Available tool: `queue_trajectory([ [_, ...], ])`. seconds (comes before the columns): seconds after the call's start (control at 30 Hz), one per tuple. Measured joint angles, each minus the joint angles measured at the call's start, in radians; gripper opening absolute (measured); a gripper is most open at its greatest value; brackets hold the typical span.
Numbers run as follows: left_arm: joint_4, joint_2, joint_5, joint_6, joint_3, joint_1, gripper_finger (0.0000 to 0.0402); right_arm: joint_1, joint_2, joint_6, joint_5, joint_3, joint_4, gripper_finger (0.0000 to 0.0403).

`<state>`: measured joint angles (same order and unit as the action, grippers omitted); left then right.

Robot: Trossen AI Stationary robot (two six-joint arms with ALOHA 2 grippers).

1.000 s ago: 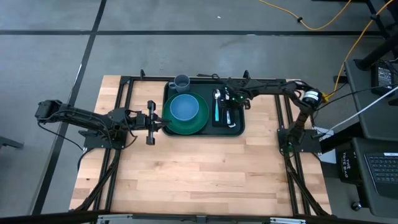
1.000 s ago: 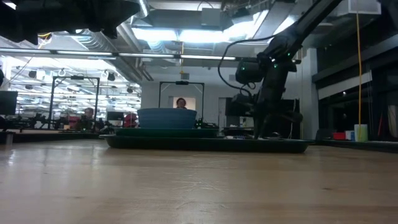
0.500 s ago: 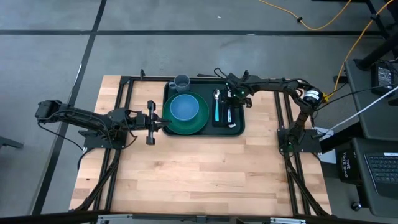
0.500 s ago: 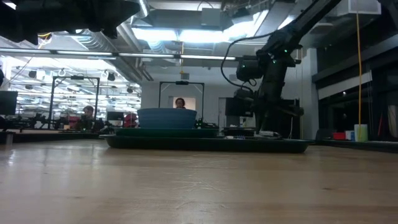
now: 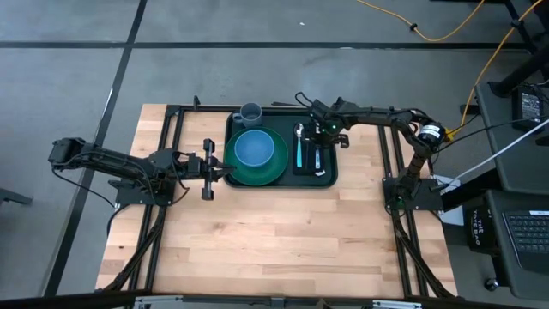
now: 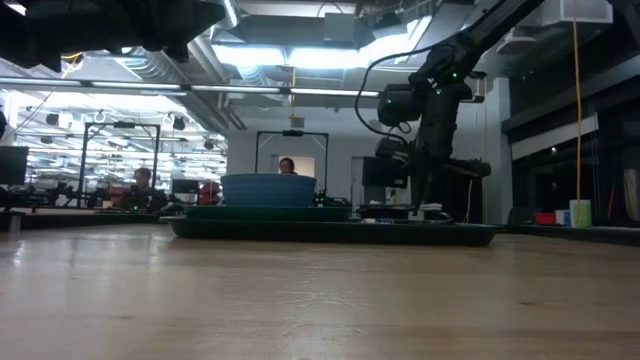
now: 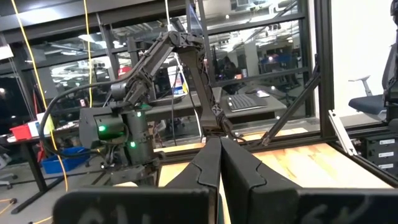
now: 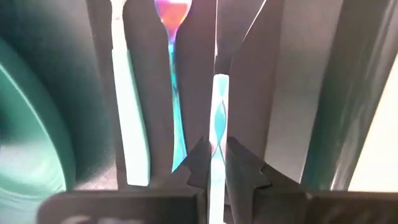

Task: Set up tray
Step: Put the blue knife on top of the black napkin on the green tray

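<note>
The right claw [image 5: 319, 136] hangs over the right-hand part of the tray [image 5: 330, 178], above the flat black rectangle [image 5: 324, 163] where the cutlery lies. In its wrist view the two dark fingers [image 8: 200, 163] stand nearly together, pinching the near end of a slim pale utensil handle [image 8: 217, 124]; what kind of utensil it is cannot be told. Beside it in that view lie a light blue handle [image 8: 178, 118] leading to a spoon bowl and a whiter handle [image 8: 132, 124]. From above, a blue-handled utensil [image 5: 298, 151] and a pale one [image 5: 315, 158] show on the black rectangle.

The dark green tray sits at the far middle of the wooden tabletop [image 5: 274, 240]. On its left part rests a round green plate [image 5: 274, 172] with a blue bowl [image 5: 254, 148] on it, and a grey cup [image 5: 250, 112] stands at the tray's far left corner. In the low view the tray [image 6: 330, 232] lies flat, the bowl [image 6: 268, 189] rising above it and the right arm coming down behind.

The left claw [image 5: 208, 169] waits just off the tray's left edge, its fingers [image 7: 211, 165] pressed together on nothing.
</note>
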<state>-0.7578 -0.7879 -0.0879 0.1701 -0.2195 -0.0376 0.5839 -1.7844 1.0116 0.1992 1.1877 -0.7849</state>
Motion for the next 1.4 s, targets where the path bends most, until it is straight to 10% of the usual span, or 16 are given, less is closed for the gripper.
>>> queue_trajectory([
  [1.4,0.0,0.0,0.003,-0.029,0.0,0.0,0.0006,-0.029,-0.075,0.004,-0.04,-0.002,0.04,0.0036],
])
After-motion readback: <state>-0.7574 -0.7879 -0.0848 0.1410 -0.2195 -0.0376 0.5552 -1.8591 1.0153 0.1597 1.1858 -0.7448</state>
